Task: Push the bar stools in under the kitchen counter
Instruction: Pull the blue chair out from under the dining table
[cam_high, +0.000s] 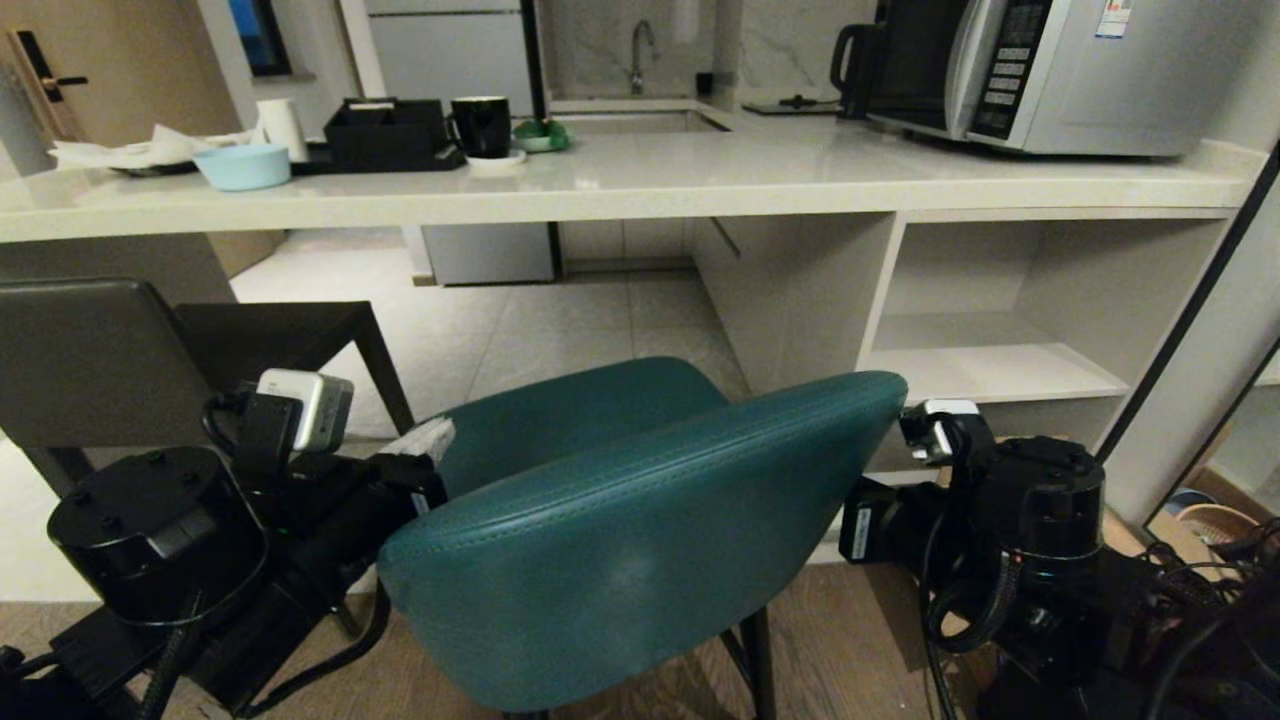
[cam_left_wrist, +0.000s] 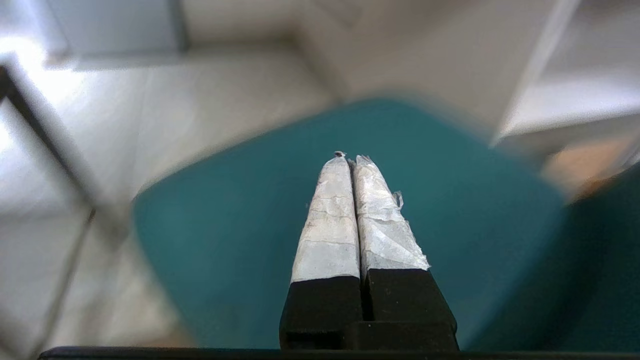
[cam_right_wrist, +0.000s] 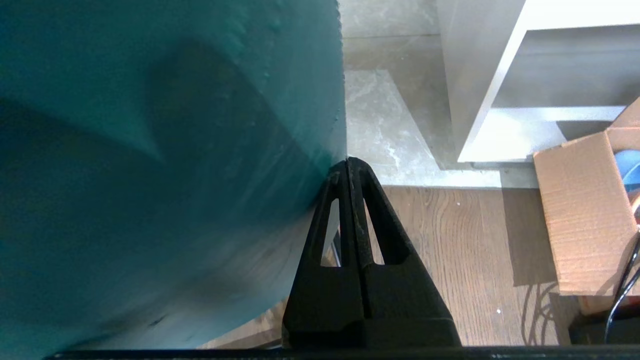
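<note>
Cardboard box (cam_right_wrist: 585, 215) open beside white shelf cubby (cam_high: 990, 300); contents unclear.

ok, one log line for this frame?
phase: repositioning grippers | teal stool: outside counter | left end effector: shut, over seat | right end effector: shut, at backrest edge

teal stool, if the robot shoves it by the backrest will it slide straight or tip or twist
The teal stool looks tall on thin black legs, so a high push on its backrest may tip it rather than slide it. The shut left gripper and right gripper flank it, so uneven pressure could twist it. The smooth leather may let the fingertips slip.
</note>
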